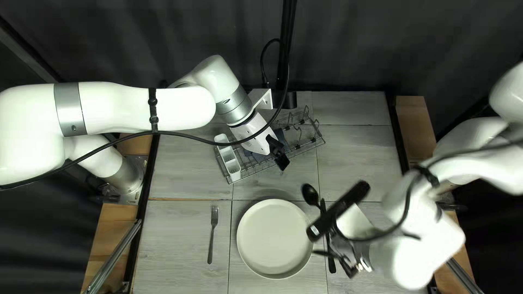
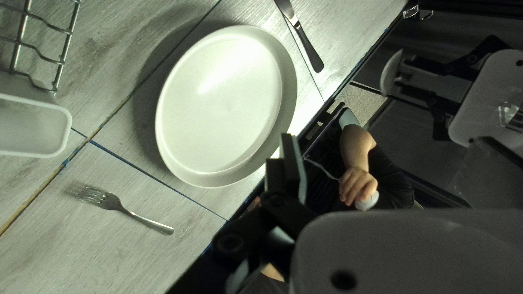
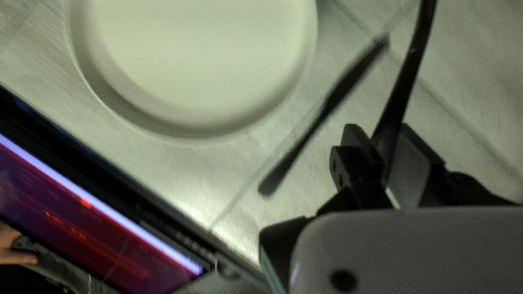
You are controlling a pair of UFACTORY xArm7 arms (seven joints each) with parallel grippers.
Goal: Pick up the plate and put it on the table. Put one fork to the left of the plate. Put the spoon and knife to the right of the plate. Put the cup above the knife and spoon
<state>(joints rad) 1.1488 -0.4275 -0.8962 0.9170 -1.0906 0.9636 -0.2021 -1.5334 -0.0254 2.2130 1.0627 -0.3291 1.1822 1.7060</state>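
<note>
1. dark curtain (image 1: 348, 43) hangs behind a grey wood-look counter (image 1: 180, 179), where the setting is mostly laid.
2. right pincer (image 3: 379, 130) is clenched on the spoon (image 3: 406, 81), by its dark handle; whether the spoon touches the counter, i cannot tell.
3. just beside it, the knife (image 1: 331, 261) lies on the counter, to the right of the plate (image 1: 274, 238). the spoon seems to be the step in hand: it wants to come down beside the knife, roughly parallel, then be let go. lowered too near, it could nudge the knife askew.
4. beyond, the plate sits flat on the counter, and the fork (image 1: 213, 234) lies to its left, tines away from the near edge. both look done.
5. farther out, the left pincer (image 2: 280, 152) is open and empty, above the wire rack (image 1: 305, 142) with its white holder (image 1: 229, 158).
6. no cup can be made out; it should be the last piece, above knife and spoon, once the right arm backs off.
</note>
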